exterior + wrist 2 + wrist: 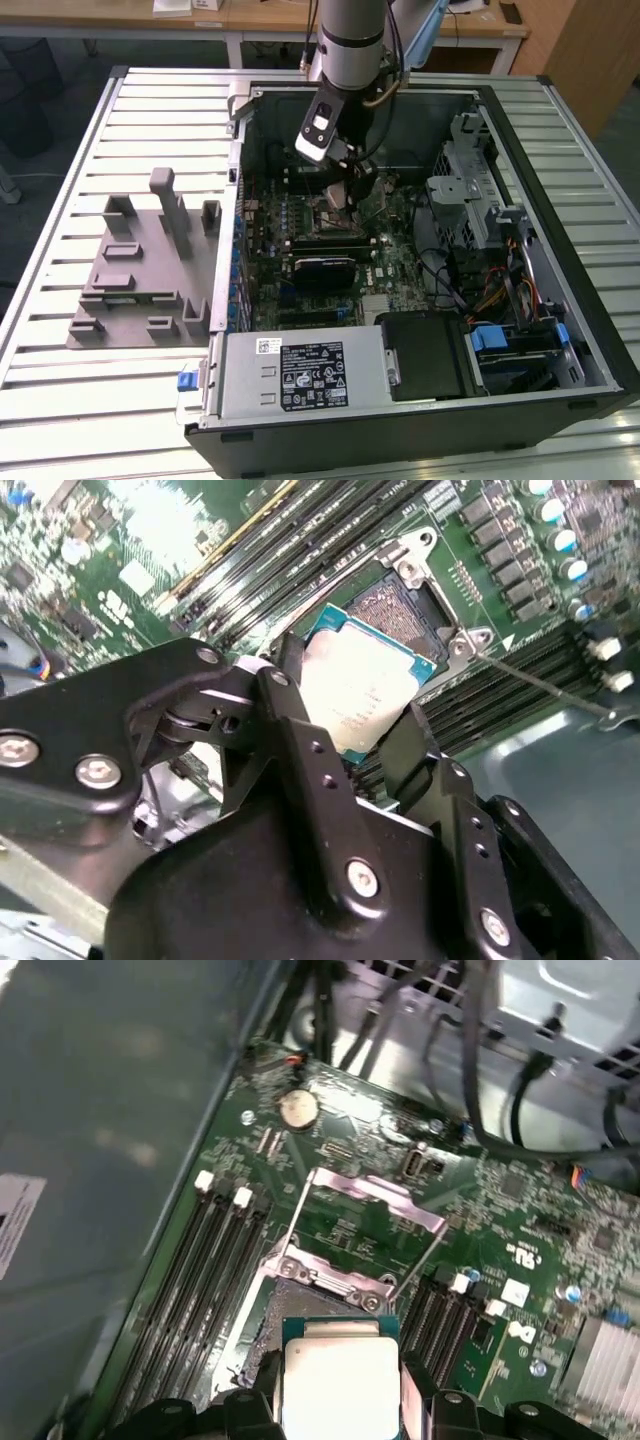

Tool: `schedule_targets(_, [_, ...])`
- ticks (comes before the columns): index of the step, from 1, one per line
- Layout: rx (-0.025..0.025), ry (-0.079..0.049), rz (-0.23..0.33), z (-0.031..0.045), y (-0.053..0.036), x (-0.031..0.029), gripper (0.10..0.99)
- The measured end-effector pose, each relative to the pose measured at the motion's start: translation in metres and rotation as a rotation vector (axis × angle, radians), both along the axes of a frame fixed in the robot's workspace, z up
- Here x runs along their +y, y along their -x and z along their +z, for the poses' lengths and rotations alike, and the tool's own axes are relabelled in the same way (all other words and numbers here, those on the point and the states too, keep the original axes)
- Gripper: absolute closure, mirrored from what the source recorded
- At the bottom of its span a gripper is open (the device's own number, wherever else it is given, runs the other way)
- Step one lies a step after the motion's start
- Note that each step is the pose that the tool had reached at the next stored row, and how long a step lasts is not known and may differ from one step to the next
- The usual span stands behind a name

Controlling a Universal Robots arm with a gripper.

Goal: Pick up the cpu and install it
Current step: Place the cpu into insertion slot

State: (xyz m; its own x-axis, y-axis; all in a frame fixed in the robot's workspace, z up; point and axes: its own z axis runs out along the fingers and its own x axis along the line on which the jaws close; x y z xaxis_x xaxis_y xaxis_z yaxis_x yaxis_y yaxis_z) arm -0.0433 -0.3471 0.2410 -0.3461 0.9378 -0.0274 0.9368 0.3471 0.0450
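Nearest the exterior camera sits the silver power supply [300,375] in the open computer case [400,445], which lies on the slatted table [50,380] beside a grey tray [140,270]. The arm [350,40] reaches down into the case over the motherboard [390,260], where its pincer [345,185] and load are hard to make out. Closest in the second wrist view, the pincer [350,705] is clamped on two opposite edges of the cpu [365,690], which hangs over one corner of the open socket [405,600]. The rest of the socket lies just beyond the chip, and whether they touch cannot be told. In the first wrist view the cpu [340,1380] sits between the fingers [252,1408], its near edge cut off, with socket [290,1305] and raised load plate [375,1200] straight ahead
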Motion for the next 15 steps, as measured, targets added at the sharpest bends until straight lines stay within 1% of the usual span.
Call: schedule_targets(15, [-0.0001,0.0,-0.272,-0.0026,0.0,0.0,0.541])
